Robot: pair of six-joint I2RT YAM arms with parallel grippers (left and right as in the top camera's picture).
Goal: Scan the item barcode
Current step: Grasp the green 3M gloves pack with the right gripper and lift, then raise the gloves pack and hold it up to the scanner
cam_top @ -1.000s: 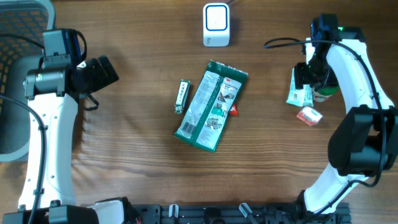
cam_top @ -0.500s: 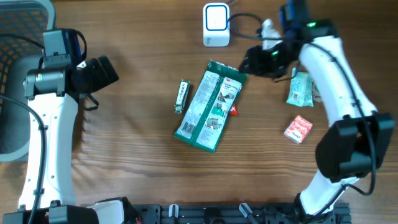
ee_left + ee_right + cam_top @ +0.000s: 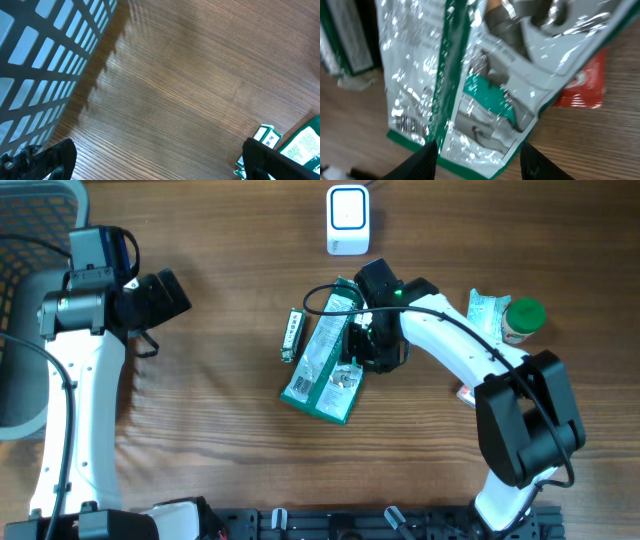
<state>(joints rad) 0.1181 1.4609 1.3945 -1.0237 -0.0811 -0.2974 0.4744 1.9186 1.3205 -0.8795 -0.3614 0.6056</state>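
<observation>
Green-white foil pouch (image 3: 322,370) lay flat at mid-frame, well below the white scanner (image 3: 348,220) at top centre. Right gripper (image 3: 368,345) hung over the pouch's right edge, fingers spread, nothing pinched. Left gripper (image 3: 165,295) sat at upper left, fingers released. Step looked like reach-to-grasp. Next move needs a clean edge pinch, then the barcode side turned toward the scanner.

Green-and-white pouch (image 3: 320,368) (teal patch, dark-green border), white scanner (image 3: 348,220), brown wood-grain table (image 3: 220,410)
</observation>
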